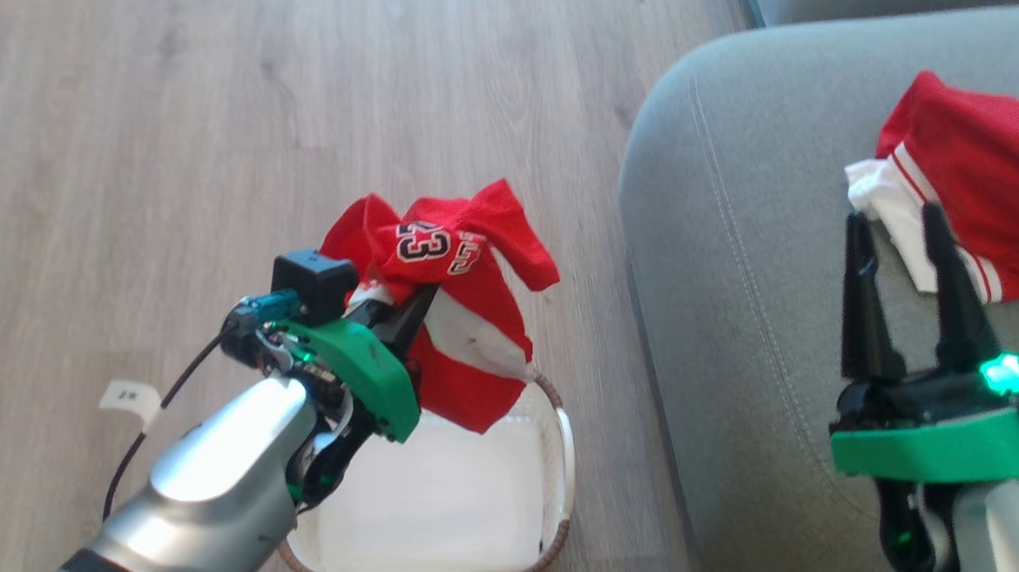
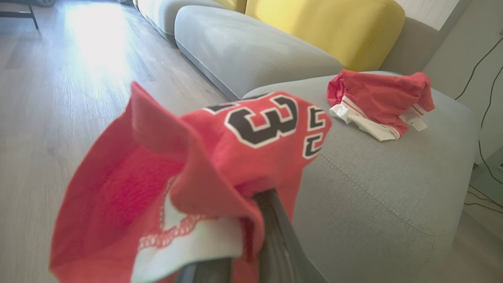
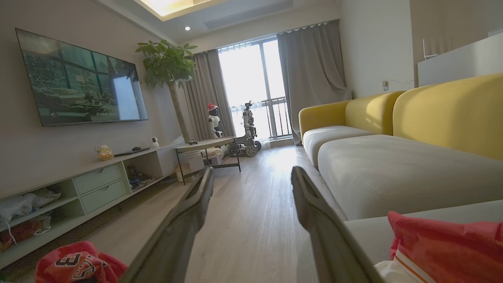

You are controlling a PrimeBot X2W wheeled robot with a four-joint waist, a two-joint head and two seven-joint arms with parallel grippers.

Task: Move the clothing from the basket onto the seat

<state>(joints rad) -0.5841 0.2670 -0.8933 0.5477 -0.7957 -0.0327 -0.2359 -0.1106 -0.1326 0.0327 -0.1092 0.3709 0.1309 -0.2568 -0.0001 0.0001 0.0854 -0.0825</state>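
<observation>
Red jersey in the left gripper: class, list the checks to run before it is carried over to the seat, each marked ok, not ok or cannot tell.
1. Grip: the left gripper is shut on the jersey: ok.
2. Jersey hem above the rim of the basket: cannot tell.
3. No more clothing in the basket: cannot tell, as the arm and jersey hide part of it.
4. Bare room on the seat beside the red garment lying there: ok.
5. Spare hand free: the right gripper is open, holding nothing: ok.
</observation>
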